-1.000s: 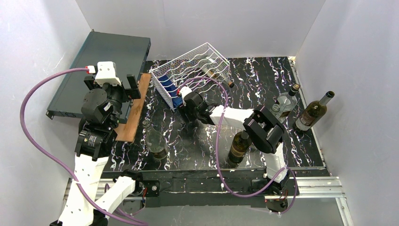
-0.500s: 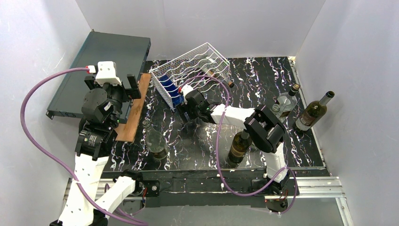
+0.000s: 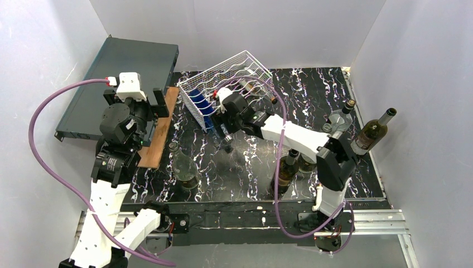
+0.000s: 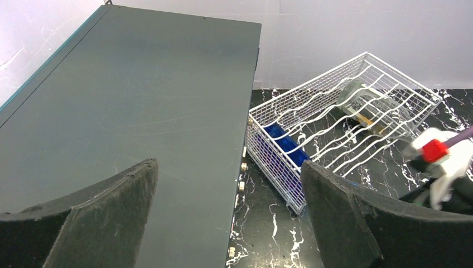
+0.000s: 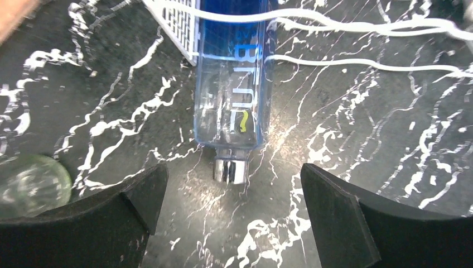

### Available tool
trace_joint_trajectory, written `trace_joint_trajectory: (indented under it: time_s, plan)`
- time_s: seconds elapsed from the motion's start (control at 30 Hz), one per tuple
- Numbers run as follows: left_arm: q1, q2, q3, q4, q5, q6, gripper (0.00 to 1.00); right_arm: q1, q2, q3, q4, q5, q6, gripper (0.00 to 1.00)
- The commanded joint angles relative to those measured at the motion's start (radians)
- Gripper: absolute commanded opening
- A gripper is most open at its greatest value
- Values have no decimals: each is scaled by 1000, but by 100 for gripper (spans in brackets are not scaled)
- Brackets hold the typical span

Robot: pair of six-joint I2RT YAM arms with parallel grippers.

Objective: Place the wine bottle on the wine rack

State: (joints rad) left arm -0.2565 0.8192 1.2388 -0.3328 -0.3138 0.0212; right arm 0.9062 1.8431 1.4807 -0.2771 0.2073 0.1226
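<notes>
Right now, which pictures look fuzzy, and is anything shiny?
Left wrist view: the white-and-red part of the right arm is smeared; the white wire-grid rack is crisp. Right wrist view: the clear blue bottle looks slightly soft, its silver cap glints. Top view: sharp.

Plain white walls (image 3: 290,28) on 3 sides: back, L, R. Soft even light. Desk (image 3: 312,92) w/ black top, white marble veining. Silver metal rail (image 3: 379,218) along near edge. Flat dark grey box (image 3: 128,67) back-L.
</notes>
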Motion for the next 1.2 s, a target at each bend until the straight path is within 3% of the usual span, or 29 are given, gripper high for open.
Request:
trace_joint_trajectory:
  time_s: [0.0, 0.33, 0.7, 0.9, 1.17]
  plan:
    - [0, -1, -3, 23, 7, -7, 99, 10, -141, 136, -228, 11, -28, 98]
    - [-1, 2, -20, 41, 25, -14, 99, 10, -410, 264, -544, 25, 19, 98]
    - [0, -18, -42, 59, 12, -11, 99, 10, -561, 389, -917, 141, 133, 98]
    - [-1, -15, -48, 67, 9, -12, 99, 10, -665, 294, -998, 111, 195, 98]
    - [-1, 2, -50, 67, 13, -14, 99, 10, -752, 154, -964, 40, 235, 98]
